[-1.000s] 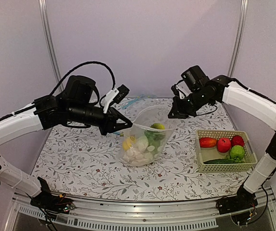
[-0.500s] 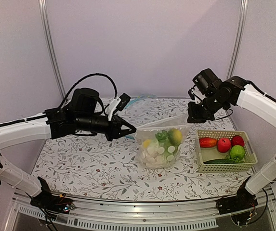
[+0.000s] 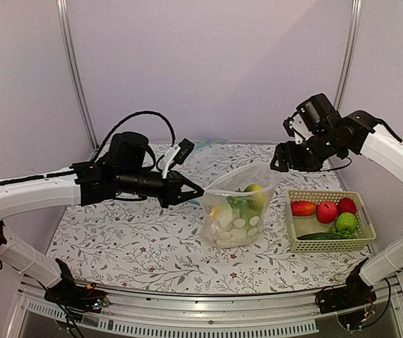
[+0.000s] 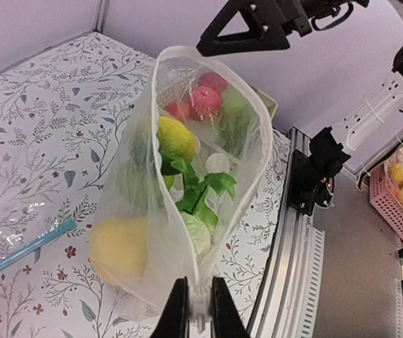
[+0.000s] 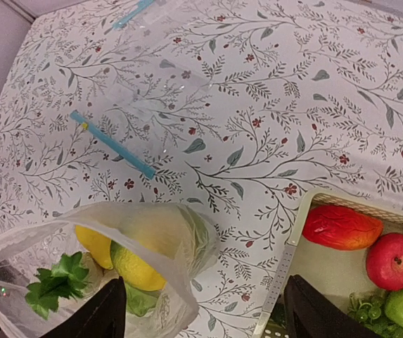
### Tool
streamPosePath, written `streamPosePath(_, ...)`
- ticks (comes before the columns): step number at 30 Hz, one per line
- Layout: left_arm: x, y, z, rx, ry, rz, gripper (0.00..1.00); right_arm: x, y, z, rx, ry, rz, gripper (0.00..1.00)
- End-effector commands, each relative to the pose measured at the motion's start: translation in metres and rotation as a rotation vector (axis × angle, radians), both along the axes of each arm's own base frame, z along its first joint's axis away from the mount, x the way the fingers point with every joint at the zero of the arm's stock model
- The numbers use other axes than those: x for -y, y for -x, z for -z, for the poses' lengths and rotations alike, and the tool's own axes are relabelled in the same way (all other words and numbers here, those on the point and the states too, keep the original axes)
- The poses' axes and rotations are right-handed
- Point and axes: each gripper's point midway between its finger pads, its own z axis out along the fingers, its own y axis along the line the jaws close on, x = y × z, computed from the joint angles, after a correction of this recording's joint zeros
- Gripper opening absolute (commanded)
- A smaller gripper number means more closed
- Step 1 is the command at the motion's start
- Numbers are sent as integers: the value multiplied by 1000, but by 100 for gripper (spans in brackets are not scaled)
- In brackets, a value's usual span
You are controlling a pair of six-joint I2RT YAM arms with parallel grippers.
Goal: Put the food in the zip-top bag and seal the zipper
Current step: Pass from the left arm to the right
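Observation:
The zip-top bag stands on the flowered table, its mouth gaping upward. Inside lies the food: a yellow lemon, green leaves and white pieces. My left gripper is shut on the left end of the bag's mouth, where a white bit of the zipper sits between the fingertips. My right gripper hangs open above and to the right of the bag, touching nothing. In the right wrist view the bag lies below the right gripper, with the lemon showing through.
A cream basket at the right holds red fruits, a green fruit and a dark cucumber. A second clear bag with a blue strip lies flat on the table behind, also in the left wrist view.
The right gripper has opened, let go of the bag's right end and risen to the right. The bag shifted right with the left gripper still holding it.

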Motion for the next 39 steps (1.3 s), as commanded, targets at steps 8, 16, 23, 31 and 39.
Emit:
streamPosePath(8,1,7,-9,-12,43,43,0,-92,71,-101,319,-324,-638,83)
streamPosePath(16,0,11,-10,-25,44,59,0,-138,104,-99,410,-371,-978,80)
streamPosePath(23,0,13,-9,-34,43,67,0,-165,115,-85,453,-431,-1206,80)
streamPosePath(31,1,15,-7,-39,31,80,0,-190,108,-57,429,-417,-1277,78)
streamPosePath(39,1,15,-9,-33,23,89,0,-204,104,-27,382,-359,-1312,73)
